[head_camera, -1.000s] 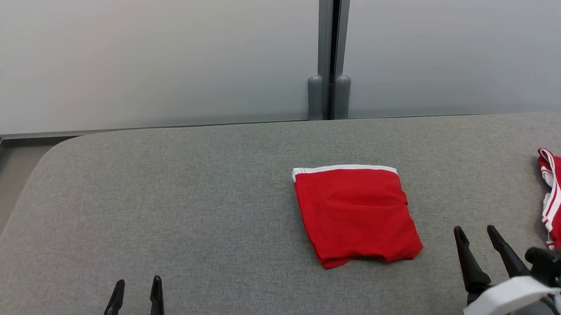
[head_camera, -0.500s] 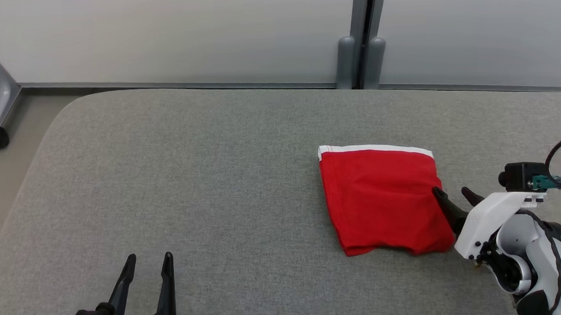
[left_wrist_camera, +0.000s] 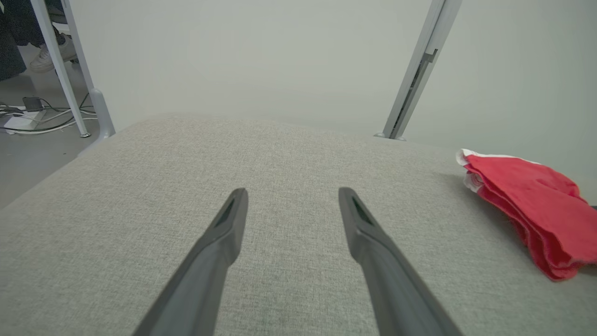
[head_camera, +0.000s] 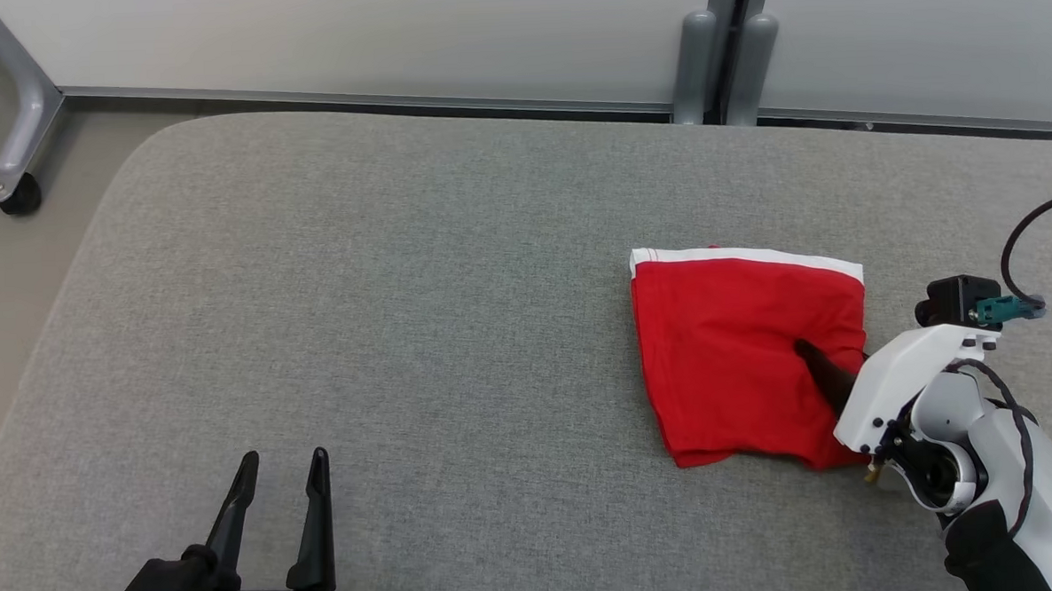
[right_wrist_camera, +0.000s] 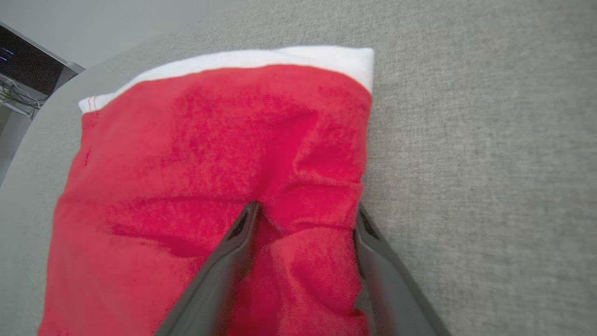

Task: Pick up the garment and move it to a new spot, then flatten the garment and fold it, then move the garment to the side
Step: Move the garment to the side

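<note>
- Folded red cloth garment (head_camera: 741,348) on the grey tabletop (head_camera: 403,336).
- The right tool (right_wrist_camera: 305,207) spreads wide over its edge.
- The left tool (head_camera: 284,454) spreads wide, empty.

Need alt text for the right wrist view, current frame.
The right gripper, its two dark fingers spread apart, straddles the side edge of a folded red garment, with a ridge of cloth bunched between them. The garment's white waistband runs along the top, and it lies on a grey fabric surface.
</note>
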You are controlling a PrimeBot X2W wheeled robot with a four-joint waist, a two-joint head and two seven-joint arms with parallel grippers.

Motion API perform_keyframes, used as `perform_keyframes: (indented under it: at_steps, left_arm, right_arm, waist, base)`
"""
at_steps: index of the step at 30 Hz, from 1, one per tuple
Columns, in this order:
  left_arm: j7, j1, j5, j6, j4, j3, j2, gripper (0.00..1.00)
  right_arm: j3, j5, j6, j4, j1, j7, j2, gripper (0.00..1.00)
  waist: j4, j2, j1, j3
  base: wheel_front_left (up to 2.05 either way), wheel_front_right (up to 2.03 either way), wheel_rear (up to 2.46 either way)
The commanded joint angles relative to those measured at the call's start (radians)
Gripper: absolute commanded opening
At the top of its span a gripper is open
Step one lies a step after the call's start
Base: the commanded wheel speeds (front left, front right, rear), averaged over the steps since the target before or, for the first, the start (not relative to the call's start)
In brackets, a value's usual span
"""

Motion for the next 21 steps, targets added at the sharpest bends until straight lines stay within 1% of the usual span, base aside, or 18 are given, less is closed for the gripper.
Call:
perform_keyframes:
  at_steps: [1, 4, 10, 16, 21]
  left_arm:
    - [-0.001, -0.015, -0.007, 0.004, -0.005, 0.001, 0.003, 1.0]
    - [-0.001, -0.018, -0.005, 0.005, -0.008, 0.007, 0.004, 1.0]
    - [0.0, -0.032, 0.01, 0.001, -0.018, 0.024, 0.003, 1.0]
    - [0.0, -0.059, 0.037, -0.006, -0.028, 0.037, 0.004, 1.0]
    - [0.0, -0.095, 0.058, -0.009, -0.03, 0.022, 0.017, 1.0]
  right_arm:
    - [0.005, 0.015, 0.0, 0.001, -0.004, -0.005, 0.001, 0.0]
    - [0.029, 0.049, 0.0, -0.029, -0.023, 0.004, -0.009, 0.0]
    - [0.041, 0.079, 0.0, -0.096, -0.047, -0.025, -0.079, 0.0]
    - [0.015, 0.069, 0.0, -0.17, -0.096, -0.021, -0.19, 0.0]
    - [-0.033, 0.039, 0.0, -0.226, -0.16, 0.039, -0.27, 0.0]
  waist:
    - [-0.011, -0.0001, 0.0, 0.006]
    - [-0.043, -0.0001, 0.0, 0.015]
    - [-0.153, -0.0001, 0.0, 0.042]
    - [-0.27, -0.0001, 0.0, 0.086]
    - [-0.322, -0.0001, 0.0, 0.136]
  base:
    - [0.0, 0.0, 0.0]
    - [0.0, 0.0, 0.0]
    - [0.0, 0.0, 0.0]
    - [0.0, 0.0, 0.0]
    - [0.0, 0.0, 0.0]
